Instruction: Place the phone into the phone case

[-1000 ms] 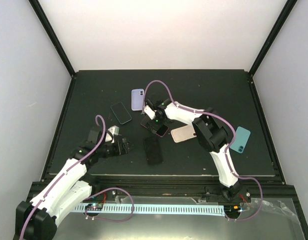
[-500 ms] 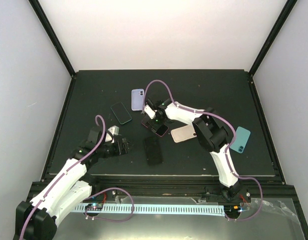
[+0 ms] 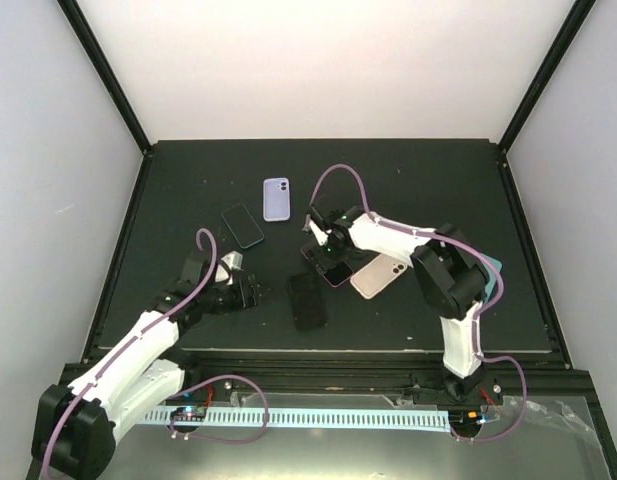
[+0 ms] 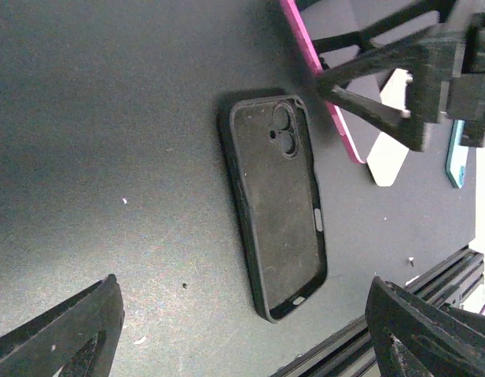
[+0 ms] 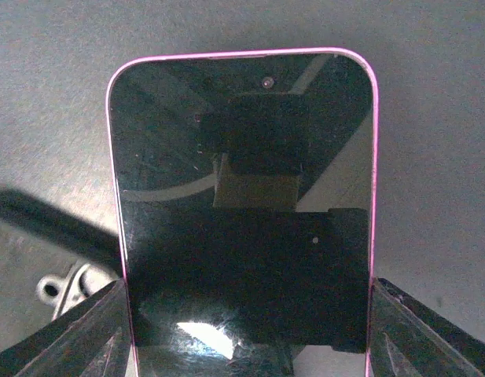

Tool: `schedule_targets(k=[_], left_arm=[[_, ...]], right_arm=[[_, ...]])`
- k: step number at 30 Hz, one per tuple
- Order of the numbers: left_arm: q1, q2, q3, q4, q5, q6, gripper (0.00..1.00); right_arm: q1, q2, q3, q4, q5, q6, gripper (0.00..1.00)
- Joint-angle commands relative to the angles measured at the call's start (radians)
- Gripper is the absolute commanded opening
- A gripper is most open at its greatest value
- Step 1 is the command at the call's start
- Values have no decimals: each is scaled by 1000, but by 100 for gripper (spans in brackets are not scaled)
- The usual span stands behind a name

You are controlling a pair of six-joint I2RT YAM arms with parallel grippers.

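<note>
Black table (image 3: 188, 180), right end effector (image 5: 246, 330) gripping phone (image 5: 242, 157)

A lilac phone (image 3: 276, 198) lies at upper centre of the dark worktop (image 3: 418, 180). A dark phone (image 3: 242, 226) sits lower left of it, and a beige one (image 3: 376, 280) lies right of centre.

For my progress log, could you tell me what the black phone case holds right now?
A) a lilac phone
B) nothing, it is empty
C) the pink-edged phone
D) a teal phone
B: the left wrist view shows the black phone case lying with its bare inside and camera cut-out exposed, while the pink-edged phone is apart from it, in the right gripper.
</note>
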Motion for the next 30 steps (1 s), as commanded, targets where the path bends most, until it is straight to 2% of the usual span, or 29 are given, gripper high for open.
schedule_targets(k=[1,6,11,15,20,30], left_arm=[[-2,19,-14,78,45,-25,86],[-2,52,-19,123,91,-38,83],[2,71,-9,113,94,-34,82],[10,59,-9,94,94,-27,82],[19,31,-3,77,95,-30,81],[24,-5,2,51,92,-25,81]], right_arm=[[1,-132,-63,23,-10,137,64],[20,-243,-155,59,-69,272,62],[53,-343,-283,217,-207,442,61],[99,-395,-369,351,-249,582,60],[144,-374,-423,478,-281,686,60],[183,-301,-433,536,-267,776,60]])
